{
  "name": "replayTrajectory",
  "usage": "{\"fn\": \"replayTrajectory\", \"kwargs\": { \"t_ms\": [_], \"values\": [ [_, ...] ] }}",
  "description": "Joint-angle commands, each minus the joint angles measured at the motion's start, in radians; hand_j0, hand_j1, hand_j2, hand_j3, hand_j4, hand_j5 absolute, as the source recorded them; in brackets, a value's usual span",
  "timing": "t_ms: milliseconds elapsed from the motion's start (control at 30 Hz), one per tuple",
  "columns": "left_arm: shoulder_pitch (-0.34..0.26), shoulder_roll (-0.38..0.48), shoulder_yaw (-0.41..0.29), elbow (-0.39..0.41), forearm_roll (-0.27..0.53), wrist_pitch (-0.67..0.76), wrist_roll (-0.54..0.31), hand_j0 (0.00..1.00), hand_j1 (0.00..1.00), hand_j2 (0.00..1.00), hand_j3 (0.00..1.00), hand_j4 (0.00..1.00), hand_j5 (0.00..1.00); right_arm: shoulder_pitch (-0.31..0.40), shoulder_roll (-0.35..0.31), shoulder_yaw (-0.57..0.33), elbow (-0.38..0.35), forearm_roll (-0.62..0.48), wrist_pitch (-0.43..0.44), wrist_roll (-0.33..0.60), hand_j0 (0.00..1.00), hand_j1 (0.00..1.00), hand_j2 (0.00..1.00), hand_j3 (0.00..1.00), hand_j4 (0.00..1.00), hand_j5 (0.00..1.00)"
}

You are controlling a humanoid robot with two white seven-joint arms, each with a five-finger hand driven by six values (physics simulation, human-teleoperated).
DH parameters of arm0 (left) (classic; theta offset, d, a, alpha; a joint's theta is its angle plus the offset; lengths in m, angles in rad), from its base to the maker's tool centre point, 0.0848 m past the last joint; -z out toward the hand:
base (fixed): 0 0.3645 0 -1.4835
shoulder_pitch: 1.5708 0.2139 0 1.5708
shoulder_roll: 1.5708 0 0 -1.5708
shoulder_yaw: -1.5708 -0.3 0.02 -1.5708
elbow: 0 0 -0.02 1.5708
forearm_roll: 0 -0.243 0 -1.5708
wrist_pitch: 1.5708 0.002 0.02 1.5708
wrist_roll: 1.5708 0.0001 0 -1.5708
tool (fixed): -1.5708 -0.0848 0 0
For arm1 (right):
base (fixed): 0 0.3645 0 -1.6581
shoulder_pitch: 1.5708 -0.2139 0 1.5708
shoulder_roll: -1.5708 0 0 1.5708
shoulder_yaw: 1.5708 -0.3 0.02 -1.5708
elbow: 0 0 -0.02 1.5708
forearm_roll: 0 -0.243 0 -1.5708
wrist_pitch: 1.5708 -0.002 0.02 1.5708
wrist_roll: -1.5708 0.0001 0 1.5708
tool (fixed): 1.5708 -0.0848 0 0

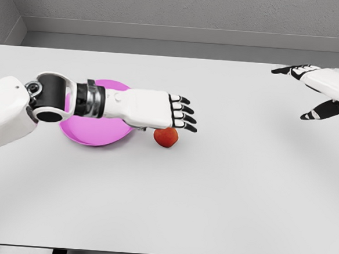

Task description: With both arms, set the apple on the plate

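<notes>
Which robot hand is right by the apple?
The left hand. It reaches across the pink plate, fingers spread just above the red apple. The right hand is far off at the table's right edge.

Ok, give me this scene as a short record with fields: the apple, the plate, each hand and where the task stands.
apple: red, on the table, just right of the plate, not on it
plate: pink, round, partly hidden by the left forearm
left hand: above the apple, fingers extended, no grasp
right hand: far right, raised, fingers spread, holding nothing
task state: apple not yet on the plate
</notes>
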Motion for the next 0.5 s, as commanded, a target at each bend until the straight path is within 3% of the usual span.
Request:
{"fn": "replayTrajectory", "kwargs": {
  "t_ms": [0, 300, 467],
  "values": [
    [0.0, -0.012, -0.009, 0.015, -0.042, 0.001, -0.02, 1.0, 1.0, 1.0, 1.0, 1.0, 1.0, 0.0, -0.002, 0.003, 0.002, -0.004, 0.002, 0.0, 1.0, 1.0, 1.0, 1.0, 1.0, 1.0],
    [-0.014, -0.047, -0.058, 0.034, -0.077, 0.001, -0.028, 1.0, 1.0, 1.0, 1.0, 1.0, 1.0, 0.012, -0.002, 0.005, -0.002, -0.004, 0.0, 0.0, 1.0, 1.0, 1.0, 1.0, 1.0, 1.0],
    [-0.02, -0.07, -0.095, 0.084, -0.08, 0.001, -0.029, 1.0, 1.0, 1.0, 1.0, 1.0, 1.0, 0.018, -0.003, 0.005, -0.002, -0.004, 0.002, 0.0, 1.0, 1.0, 1.0, 1.0, 1.0, 1.0]
  ]
}}
